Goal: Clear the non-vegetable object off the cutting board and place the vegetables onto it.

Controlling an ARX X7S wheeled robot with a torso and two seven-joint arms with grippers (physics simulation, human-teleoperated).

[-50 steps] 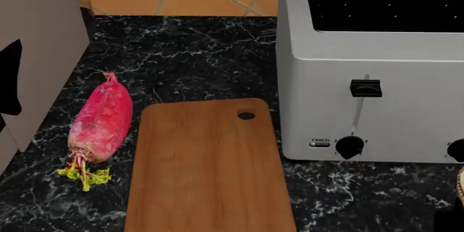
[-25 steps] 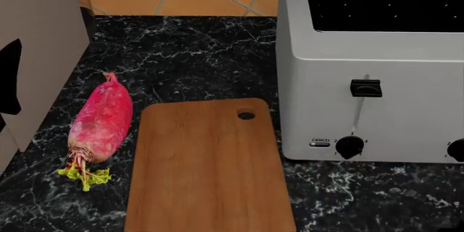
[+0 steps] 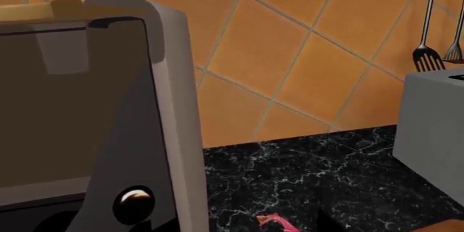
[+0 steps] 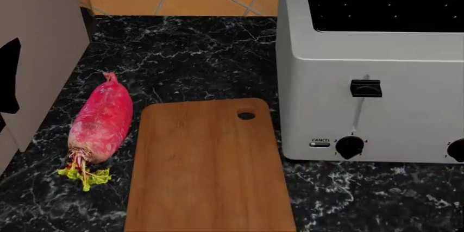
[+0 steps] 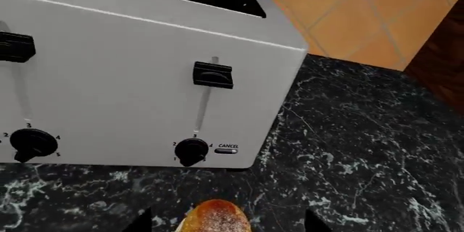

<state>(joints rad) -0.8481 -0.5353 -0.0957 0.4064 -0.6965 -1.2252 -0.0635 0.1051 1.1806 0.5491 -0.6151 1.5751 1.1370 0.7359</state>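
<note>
Toaster (image 4: 370, 63) is sitting right of the board (image 4: 206, 167), radish (image 4: 101, 123) is lying just left of it on the counter (image 4: 181, 58). My right gripper's open around the cupcake (image 5: 214, 217), not holding it. Left gripper's showing at the left edge of the head view.

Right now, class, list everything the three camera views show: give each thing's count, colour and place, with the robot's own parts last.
cutting board: one, brown wood, on the counter, nothing on it, hole at its far end.
radish: one, pink-red with a green leafy stub, on the counter left of the board, not touching it.
cupcake: one, golden-brown top, on the counter in front of the toaster, right wrist view only.
toaster: one, silver-grey with black knobs and levers, right of the board.
grey appliance: one, at the left edge.
utensils: two, dark metal, hanging on the orange tile wall.
counter: black marble.
Robot's end effectors: two, black, one at the left edge of the head view, one open around the cupcake.
</note>
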